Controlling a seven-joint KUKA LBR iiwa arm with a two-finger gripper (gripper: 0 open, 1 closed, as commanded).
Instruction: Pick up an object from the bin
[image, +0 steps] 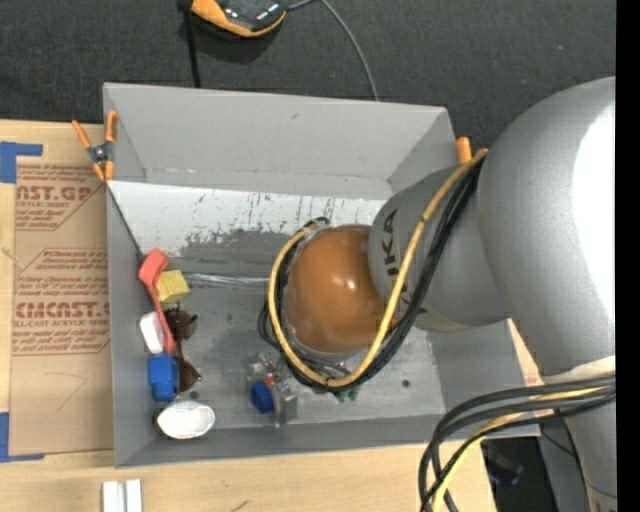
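Claw (273, 384) just beside small blue block (261, 399)

Bin (250, 130) floor centre open between left-wall heap (165, 340) and arm (440, 270); arm blocks right half; blue piece (262, 398) obstructs near edge, just beside arm.

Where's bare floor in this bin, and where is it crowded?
Bare: the strip between the left-wall heap and the tool, and the front right corner of the bin. Crowded: the left wall, yellow block to white cap; a blue piece lies at the tool.
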